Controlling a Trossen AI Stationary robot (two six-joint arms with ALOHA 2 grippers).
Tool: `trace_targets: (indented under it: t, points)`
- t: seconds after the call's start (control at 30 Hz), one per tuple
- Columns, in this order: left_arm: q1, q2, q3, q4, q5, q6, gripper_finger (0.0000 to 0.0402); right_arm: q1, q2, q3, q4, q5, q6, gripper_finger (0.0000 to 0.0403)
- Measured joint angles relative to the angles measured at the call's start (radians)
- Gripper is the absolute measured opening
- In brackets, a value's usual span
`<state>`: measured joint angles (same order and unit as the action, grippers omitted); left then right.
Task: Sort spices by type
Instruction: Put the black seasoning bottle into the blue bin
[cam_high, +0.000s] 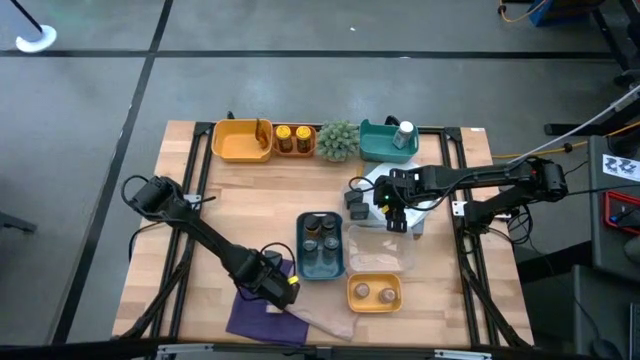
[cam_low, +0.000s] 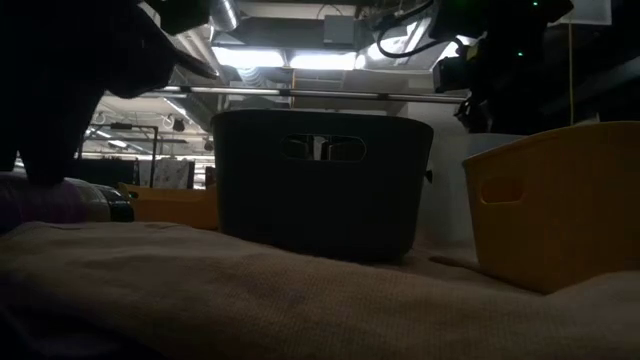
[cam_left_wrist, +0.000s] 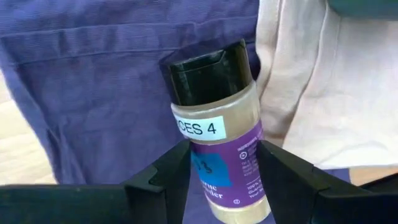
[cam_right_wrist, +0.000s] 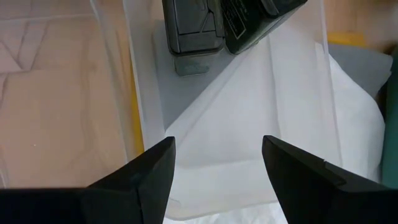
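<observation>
Jaws of the left gripper (cam_left_wrist: 224, 180) stand closed against both sides of a spice bottle (cam_left_wrist: 221, 130), a dark-capped bottle with a purple label and a white sticker, held over the purple cloth (cam_left_wrist: 93, 81) at the near edge of the desk (cam_high: 250, 195). From above, the left gripper (cam_high: 272, 284) sits beside the near end of the dark blue tray (cam_high: 322, 266), which already holds four dark-lidded jars (cam_high: 322, 238). The right gripper (cam_high: 396, 217) hovers with its jaws spread wide and empty over a clear container (cam_right_wrist: 236, 124) lined with white paper, right of the desk's centre. Other spices are already placed: two orange jars (cam_high: 293, 138) in the tray at the far edge, a white bottle (cam_high: 405, 133) in the teal tray (cam_high: 378, 145), and two jars in the small yellow tray (cam_high: 374, 293) at the near edge. The step in hand appears to be the pick-up or carry of the purple-labelled bottle. The next move probably calls for lifting it clear of the cloth, matching its type to one tray, most likely the adjacent dark blue one, and lowering it upright into a free space without knocking the jars already there. Whether the bottle is fully off the cloth cannot be determined.
</observation>
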<state>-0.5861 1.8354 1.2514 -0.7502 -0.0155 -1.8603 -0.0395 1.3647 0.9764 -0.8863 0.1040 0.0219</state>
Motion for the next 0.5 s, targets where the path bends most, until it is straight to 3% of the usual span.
trace_targets:
  t: [0.5]
  points:
    - [-0.001,0.038,0.001,0.007,-0.039,0.007,0.0167,0.0,0.0,0.0,0.001,-0.01,0.0,0.0241]
